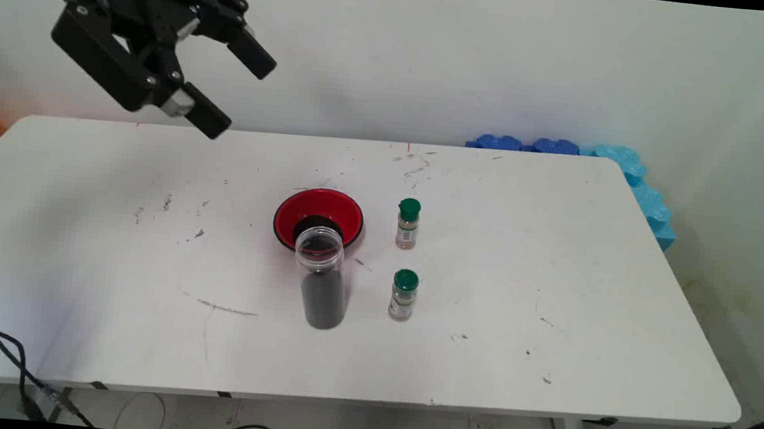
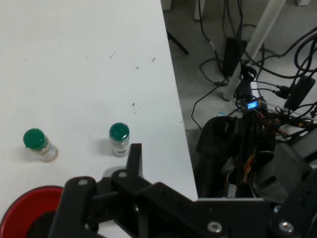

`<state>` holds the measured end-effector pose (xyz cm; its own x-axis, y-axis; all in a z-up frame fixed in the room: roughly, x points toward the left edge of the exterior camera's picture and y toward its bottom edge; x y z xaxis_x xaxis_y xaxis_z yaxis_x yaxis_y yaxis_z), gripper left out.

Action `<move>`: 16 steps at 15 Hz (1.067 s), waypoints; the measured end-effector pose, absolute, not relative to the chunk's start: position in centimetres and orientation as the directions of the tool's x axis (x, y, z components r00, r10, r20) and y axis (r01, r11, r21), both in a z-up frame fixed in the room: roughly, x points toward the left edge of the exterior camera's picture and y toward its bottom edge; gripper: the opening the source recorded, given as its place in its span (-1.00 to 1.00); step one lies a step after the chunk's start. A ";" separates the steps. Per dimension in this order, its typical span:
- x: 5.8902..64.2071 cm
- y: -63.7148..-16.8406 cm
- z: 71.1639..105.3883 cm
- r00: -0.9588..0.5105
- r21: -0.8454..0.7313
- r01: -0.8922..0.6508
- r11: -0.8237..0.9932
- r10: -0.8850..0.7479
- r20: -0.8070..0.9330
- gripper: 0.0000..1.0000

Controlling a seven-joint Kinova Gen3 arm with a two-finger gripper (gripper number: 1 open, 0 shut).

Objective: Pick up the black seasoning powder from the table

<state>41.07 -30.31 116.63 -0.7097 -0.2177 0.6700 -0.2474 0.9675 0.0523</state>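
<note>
Your gripper (image 1: 239,93) hangs high over the desk's (image 1: 551,340) far left corner, jaws spread and empty; nothing is gripped. Mid-desk stand a red bowl (image 1: 319,214), clear jar (image 1: 321,277) and two green-capped bottles (image 1: 408,224).

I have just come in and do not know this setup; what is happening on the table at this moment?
The black two-finger end effector hangs open above the white table's far left, holding nothing. At the middle stand a red bowl, a clear plastic jar with dark contents a little in front of it, and two green-capped spice bottles to the right.
</note>
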 end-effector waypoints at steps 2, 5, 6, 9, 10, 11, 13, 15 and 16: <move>42.0 -30.7 116.5 -0.711 0.055 -0.261 0.964 -0.231 0.665 1.00; 43.6 -31.0 116.0 -0.702 0.074 -0.301 0.951 -0.274 0.658 1.00; 44.4 -31.0 115.5 -0.694 0.083 -0.322 0.943 -0.295 0.657 1.00; 47.0 -30.6 113.8 -0.646 0.111 -0.398 0.910 -0.364 0.671 1.00; 47.8 -30.3 113.1 -0.631 0.117 -0.423 0.899 -0.385 0.674 1.00; 48.5 -29.9 112.2 -0.619 0.119 -0.446 0.887 -0.402 0.675 1.00; 49.4 -29.0 110.3 -0.605 0.112 -0.488 0.866 -0.428 0.672 1.00; 50.0 -28.2 108.2 -0.595 0.102 -0.523 0.846 -0.448 0.667 1.00; 50.2 -27.8 107.0 -0.592 0.095 -0.539 0.837 -0.457 0.664 1.00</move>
